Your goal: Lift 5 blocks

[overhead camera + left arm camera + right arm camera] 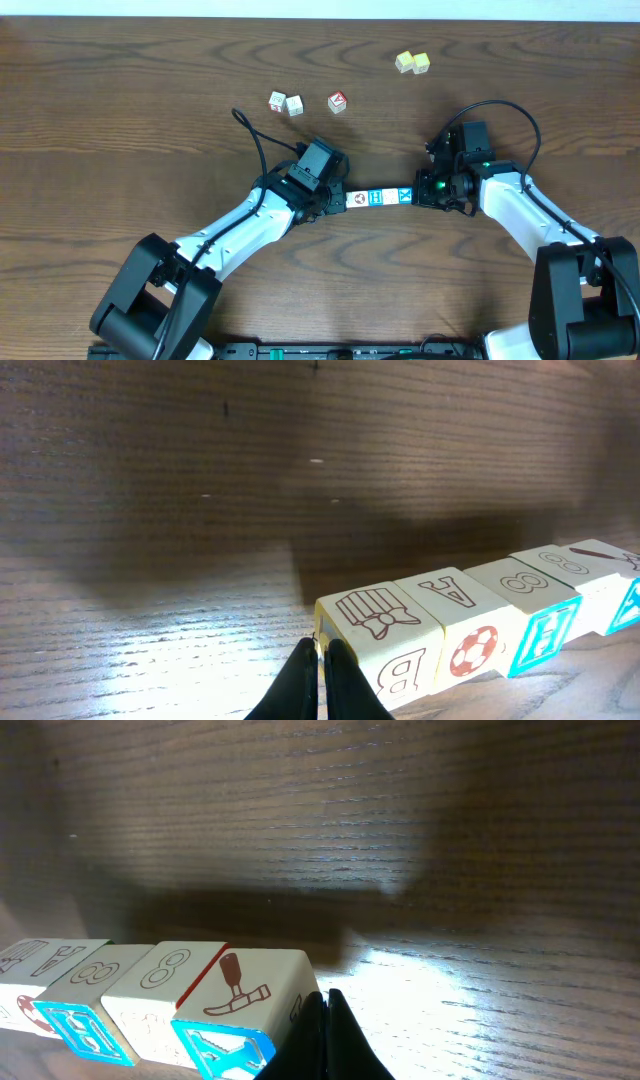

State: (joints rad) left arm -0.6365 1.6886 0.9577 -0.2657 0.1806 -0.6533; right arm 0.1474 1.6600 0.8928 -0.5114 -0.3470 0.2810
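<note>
A straight row of white blocks (377, 198) with blue and red printed faces runs between my two grippers at mid-table. In the left wrist view the row (470, 625) starts at a bow-and-B cube and goes on to the right. My left gripper (338, 200) (322, 645) is shut, its tips pressed against that end cube. My right gripper (418, 193) (325, 995) is shut too and pushes on the hammer cube (235, 995) at the other end. The row's shadow lies well behind it on the wood, so the row seems to hang just above the table.
Two loose white cubes (285, 103) and a red-faced cube (337, 102) lie at the back left of centre. Two pale yellow cubes (412, 63) sit at the back right. A black cable (255, 135) loops up from the left arm.
</note>
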